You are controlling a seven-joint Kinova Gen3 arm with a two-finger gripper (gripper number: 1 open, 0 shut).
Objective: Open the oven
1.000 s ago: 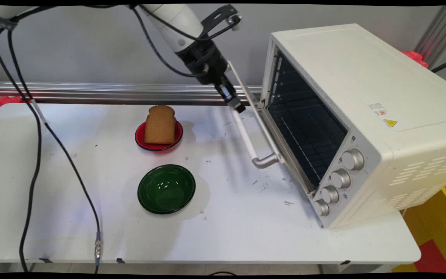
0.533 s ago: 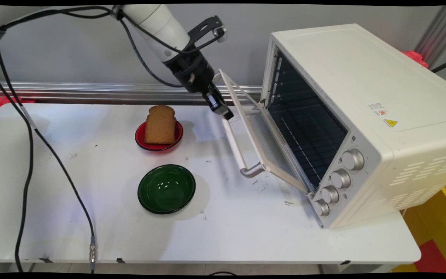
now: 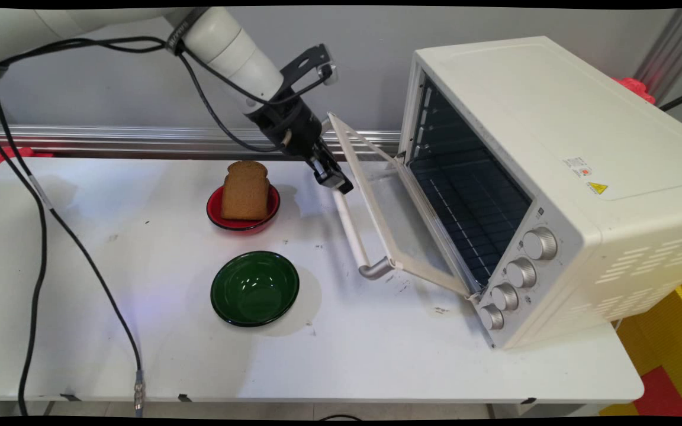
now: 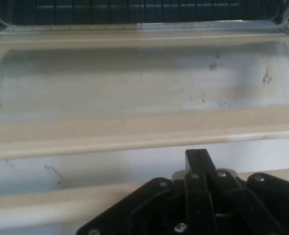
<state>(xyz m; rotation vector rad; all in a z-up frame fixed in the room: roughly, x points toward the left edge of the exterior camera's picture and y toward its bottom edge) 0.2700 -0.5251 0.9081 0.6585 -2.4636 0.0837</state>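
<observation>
The oven door [image 3: 403, 222] is held half-lowered by its handle [image 3: 350, 228], the shut fingers against it. Should the fingers slip, the door could drop onto the tabletop [image 3: 140, 248] below, jolting the oven [image 3: 554, 177].

Oven mouth half-barred by its own door

You had the toaster oven's [image 3: 554, 177] door [image 3: 400, 225] hanging half-lowered across the cavity, its handle [image 3: 350, 228] jutting toward the red bowl [image 3: 243, 218] and bread [image 3: 245, 190]; open table [image 3: 376, 355] lay along the near side, right of the green bowl [image 3: 254, 289].
</observation>
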